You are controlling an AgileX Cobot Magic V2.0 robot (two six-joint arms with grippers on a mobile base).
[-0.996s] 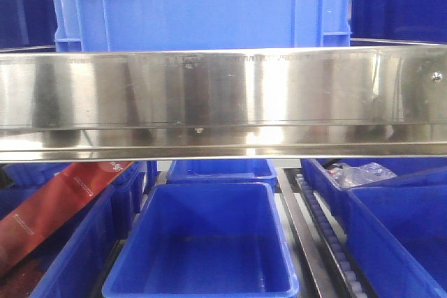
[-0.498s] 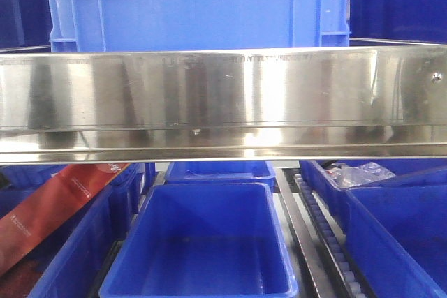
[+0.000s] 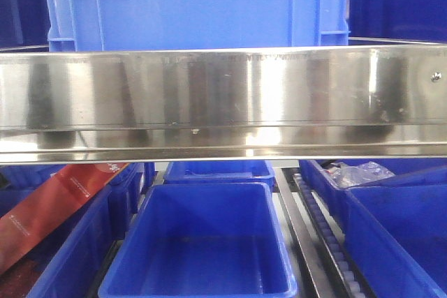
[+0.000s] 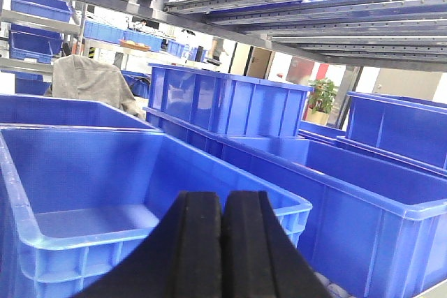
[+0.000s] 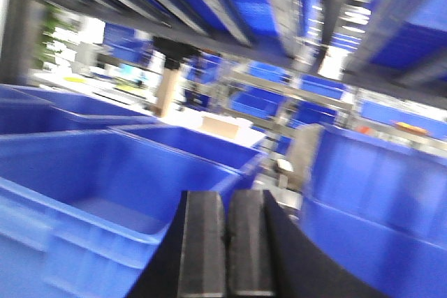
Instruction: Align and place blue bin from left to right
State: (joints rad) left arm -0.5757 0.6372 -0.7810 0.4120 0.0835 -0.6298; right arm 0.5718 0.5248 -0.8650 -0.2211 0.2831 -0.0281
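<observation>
The blue bin (image 3: 195,5) is a large bright-blue ribbed crate on the upper level, seen from the front behind a stainless steel rail (image 3: 223,95) that hides its bottom. Neither gripper shows in the front view. My left gripper (image 4: 222,199) is shut with nothing between its black pads. It hovers over the near rim of an empty blue tub (image 4: 105,186). My right gripper (image 5: 227,197) is also shut and empty, above the edge of another blue tub (image 5: 91,186). The right wrist view is motion-blurred.
Under the rail sits an empty deep-blue tub (image 3: 202,242), with more tubs on both sides. A red package (image 3: 56,207) lies in the left one. A roller track (image 3: 318,235) runs to the right of the middle tub. Tall blue crates (image 4: 223,99) and shelf rails crowd both wrist views.
The blue bin's left edge has drifted slightly left in the front view, and the tub below looks a little larger. Both grippers' earlier positions are not shown.
</observation>
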